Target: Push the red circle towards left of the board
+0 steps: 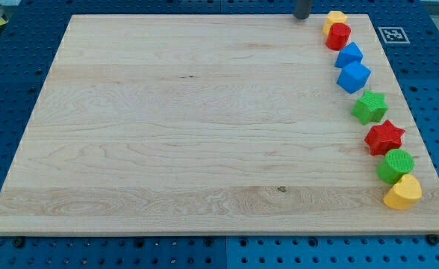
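The red circle [338,36] sits near the board's top right corner, touching a yellow block [335,18] above it and a blue block [349,54] below it. My tip [302,16] shows at the view's top edge, just left of the yellow block and up-left of the red circle, not touching either. Only the rod's lower end is visible.
Down the wooden board's [204,134] right edge run a blue cube [354,77], a green star [369,107], a red star [384,137], a green circle [396,165] and a yellow heart [403,193]. A blue pegboard table surrounds the board.
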### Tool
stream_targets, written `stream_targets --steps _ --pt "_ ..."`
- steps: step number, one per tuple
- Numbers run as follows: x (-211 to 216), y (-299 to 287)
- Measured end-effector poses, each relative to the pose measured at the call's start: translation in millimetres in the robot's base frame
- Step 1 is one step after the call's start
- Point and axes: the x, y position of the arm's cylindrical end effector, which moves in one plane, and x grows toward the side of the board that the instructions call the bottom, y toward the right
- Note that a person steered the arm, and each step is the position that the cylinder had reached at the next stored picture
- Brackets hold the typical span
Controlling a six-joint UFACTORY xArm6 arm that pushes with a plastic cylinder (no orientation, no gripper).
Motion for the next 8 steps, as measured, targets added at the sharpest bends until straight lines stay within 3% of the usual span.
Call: stream_targets --steps 3,5,8 --pt "3 113" --pt "93 105" --pt "75 94"
